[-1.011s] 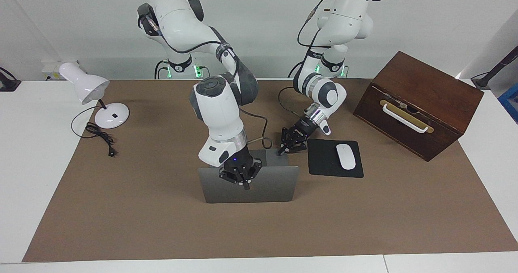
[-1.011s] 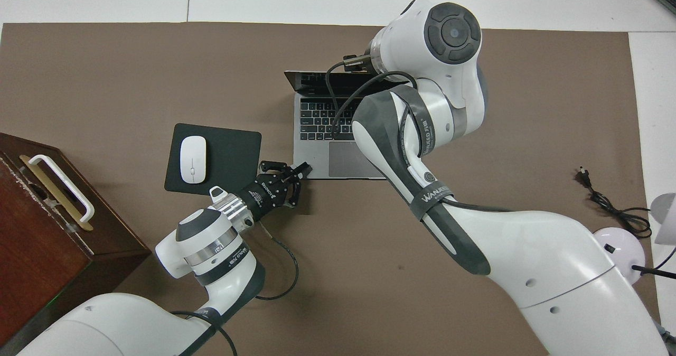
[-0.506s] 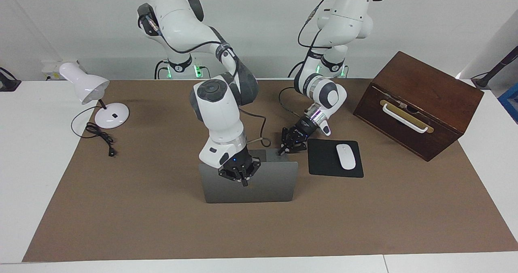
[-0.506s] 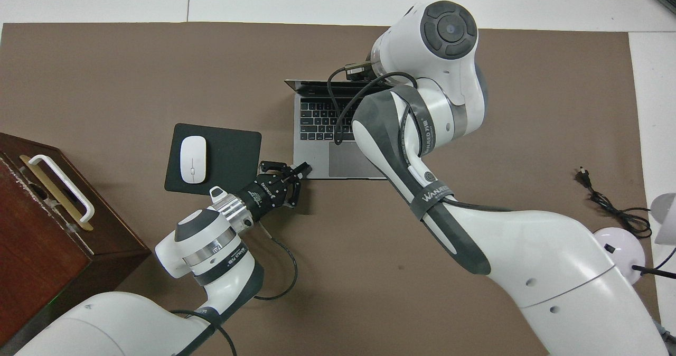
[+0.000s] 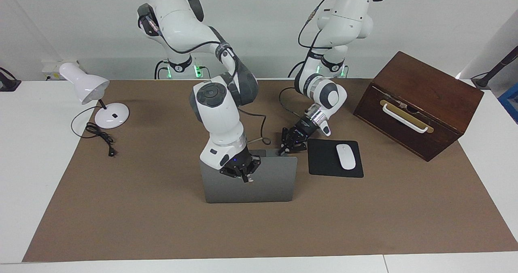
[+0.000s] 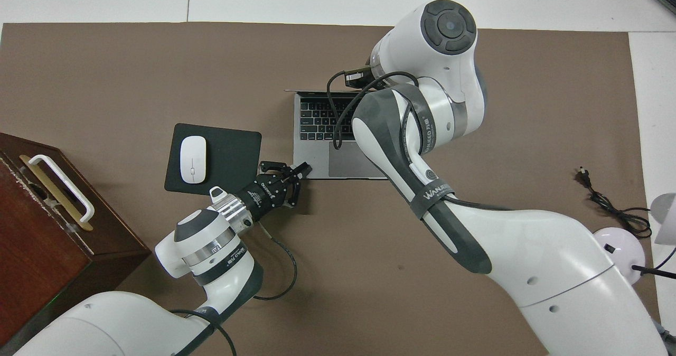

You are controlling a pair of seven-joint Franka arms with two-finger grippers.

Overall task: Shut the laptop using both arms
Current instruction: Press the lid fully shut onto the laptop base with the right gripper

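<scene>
The silver-grey laptop [image 5: 267, 184] stands open in the middle of the brown mat, its lid nearly upright over the black keyboard [image 6: 317, 118]. My right gripper [image 5: 245, 178] is shut, its fingertips against the lid's outer face near the top edge; in the overhead view it is hidden under its own wrist. My left gripper [image 5: 282, 152] is shut too. Its tips rest on the corner of the laptop's base [image 6: 304, 169] nearest the robots, on the mouse pad's side.
A black mouse pad [image 5: 334, 158] with a white mouse [image 5: 345, 156] lies beside the laptop toward the left arm's end. A dark wooden box [image 5: 417, 103] stands past it. A white desk lamp [image 5: 87, 87] and its cable [image 5: 101, 137] sit at the right arm's end.
The right gripper has pushed the lid toward the robots, so the lid now stands less open over the keyboard. The left gripper has stayed on the base corner.
</scene>
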